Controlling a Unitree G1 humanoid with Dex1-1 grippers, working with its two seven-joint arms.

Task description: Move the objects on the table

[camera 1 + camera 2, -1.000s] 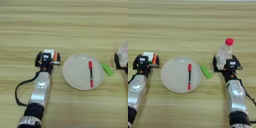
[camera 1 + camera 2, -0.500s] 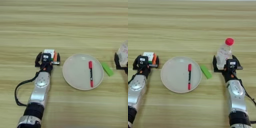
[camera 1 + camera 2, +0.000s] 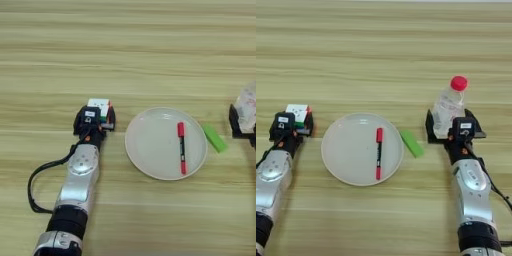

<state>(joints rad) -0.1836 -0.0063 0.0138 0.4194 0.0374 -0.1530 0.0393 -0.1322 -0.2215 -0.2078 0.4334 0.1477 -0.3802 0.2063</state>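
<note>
A small multicoloured puzzle cube (image 3: 98, 107) with a white top face rests on the table (image 3: 130, 45), left of the plate. My left gripper (image 3: 95, 120) is right behind it, closed on it, with one black finger on each side of the cube. A clear plastic bottle (image 3: 446, 107) with a red cap (image 3: 458, 83) stands upright at the right. My right gripper (image 3: 452, 131) is open around its base, with the fingers set wider than the bottle. In the left eye view only the bottle's edge (image 3: 248, 102) shows.
A white round plate (image 3: 351, 160) lies between the two arms with a red marker pen (image 3: 378, 152) on it. A small green block (image 3: 412, 143) lies on the wood between the plate and the bottle.
</note>
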